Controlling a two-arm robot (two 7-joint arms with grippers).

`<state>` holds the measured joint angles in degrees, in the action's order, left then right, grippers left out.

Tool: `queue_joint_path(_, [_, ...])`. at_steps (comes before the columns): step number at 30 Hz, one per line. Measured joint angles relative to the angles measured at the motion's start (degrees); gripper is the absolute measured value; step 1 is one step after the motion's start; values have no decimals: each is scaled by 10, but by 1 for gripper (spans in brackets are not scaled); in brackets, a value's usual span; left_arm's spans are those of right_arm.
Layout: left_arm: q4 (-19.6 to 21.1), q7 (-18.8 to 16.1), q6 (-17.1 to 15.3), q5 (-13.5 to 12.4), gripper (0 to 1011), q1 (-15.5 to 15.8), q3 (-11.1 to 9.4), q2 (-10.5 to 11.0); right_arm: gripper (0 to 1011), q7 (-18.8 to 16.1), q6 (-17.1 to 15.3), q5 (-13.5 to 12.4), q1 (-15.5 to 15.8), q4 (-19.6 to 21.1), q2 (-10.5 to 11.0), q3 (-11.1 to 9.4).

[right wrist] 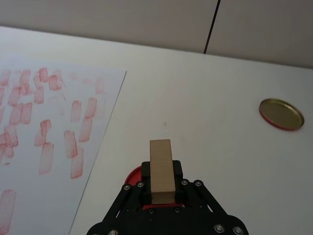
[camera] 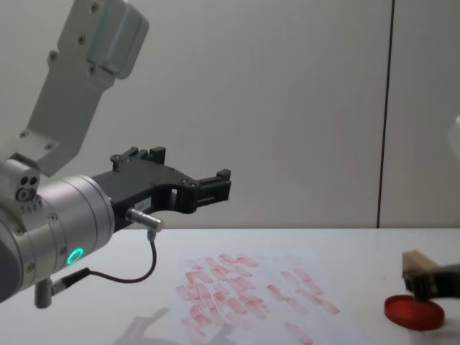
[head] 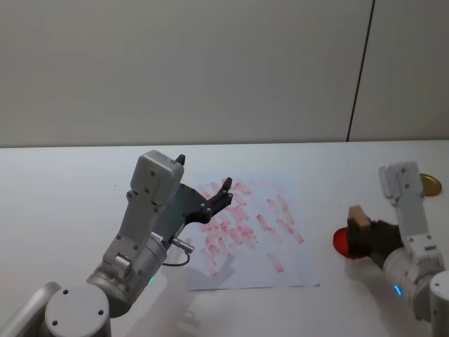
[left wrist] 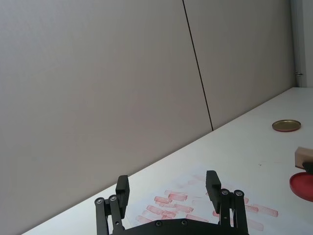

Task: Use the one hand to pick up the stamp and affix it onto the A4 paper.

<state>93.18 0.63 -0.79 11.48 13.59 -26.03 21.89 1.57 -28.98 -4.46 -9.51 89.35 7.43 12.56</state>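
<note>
My right gripper is shut on the stamp, a light-tan wooden block standing upright between its fingers. It holds the stamp over the red round ink dish, right of the A4 paper. That white sheet lies flat mid-table, covered with red-pink stamp marks. In the chest view the stamp sits a little above the dish. My left gripper hangs open and empty in the air over the paper's left part.
A gold round lid lies on the white table behind the right arm. A thin black cable loops below the left wrist. A plain grey wall stands behind the table.
</note>
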Motion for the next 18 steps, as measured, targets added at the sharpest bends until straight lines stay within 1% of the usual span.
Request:
queue_joint_path(10, [0, 0, 0, 0, 993, 0, 0, 0, 234, 1, 32, 5, 3, 47, 4, -6])
queue_joint_path(13, [0, 0, 0, 0, 993, 0, 0, 0, 234, -3, 39, 5, 3, 56, 4, -7])
queue_joint_path(18, [0, 0, 0, 0, 993, 0, 0, 0, 234, -16, 41, 1, 3, 63, 3, -6])
